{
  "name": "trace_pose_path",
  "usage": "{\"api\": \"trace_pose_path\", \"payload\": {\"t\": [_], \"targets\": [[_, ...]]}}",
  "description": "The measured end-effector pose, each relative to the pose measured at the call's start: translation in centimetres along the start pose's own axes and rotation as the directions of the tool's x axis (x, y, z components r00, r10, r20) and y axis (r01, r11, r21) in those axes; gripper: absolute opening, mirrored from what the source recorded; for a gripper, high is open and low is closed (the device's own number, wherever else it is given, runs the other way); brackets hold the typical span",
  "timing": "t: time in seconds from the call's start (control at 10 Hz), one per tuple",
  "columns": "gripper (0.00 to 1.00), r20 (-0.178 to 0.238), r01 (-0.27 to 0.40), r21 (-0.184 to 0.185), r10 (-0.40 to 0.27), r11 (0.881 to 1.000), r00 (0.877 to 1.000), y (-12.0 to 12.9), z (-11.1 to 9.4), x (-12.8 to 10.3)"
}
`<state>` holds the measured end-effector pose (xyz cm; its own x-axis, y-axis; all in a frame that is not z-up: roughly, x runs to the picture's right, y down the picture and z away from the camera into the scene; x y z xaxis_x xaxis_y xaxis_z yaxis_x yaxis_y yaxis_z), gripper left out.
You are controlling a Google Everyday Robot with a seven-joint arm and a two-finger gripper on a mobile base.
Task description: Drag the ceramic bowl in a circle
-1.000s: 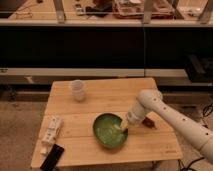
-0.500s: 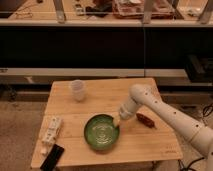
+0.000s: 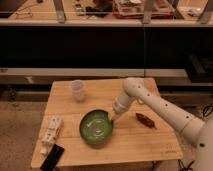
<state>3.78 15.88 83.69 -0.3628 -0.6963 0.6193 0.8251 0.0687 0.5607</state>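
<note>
The green ceramic bowl [image 3: 96, 127] with a pale pattern inside sits on the wooden table [image 3: 135, 145], left of the middle and towards the front. My white arm reaches in from the right. My gripper [image 3: 113, 118] points down at the bowl's right rim, touching or just inside it.
A small translucent cup [image 3: 77, 90] stands at the back left. A white packet [image 3: 50, 131] and a black flat object [image 3: 52, 157] lie at the front left edge. A dark reddish-brown item [image 3: 145, 119] lies to the right of the bowl. A dark counter runs behind the table.
The bowl has slid left and slightly towards the back across the table, and my gripper moved left with it at its right rim.
</note>
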Motion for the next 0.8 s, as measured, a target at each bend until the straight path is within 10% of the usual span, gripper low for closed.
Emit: {"api": "trace_pose_path", "payload": {"t": [0.8], "targets": [[0.0,0.004,-0.154,-0.003,0.154,0.988,0.988,5.2,-0.2,4.2]]}}
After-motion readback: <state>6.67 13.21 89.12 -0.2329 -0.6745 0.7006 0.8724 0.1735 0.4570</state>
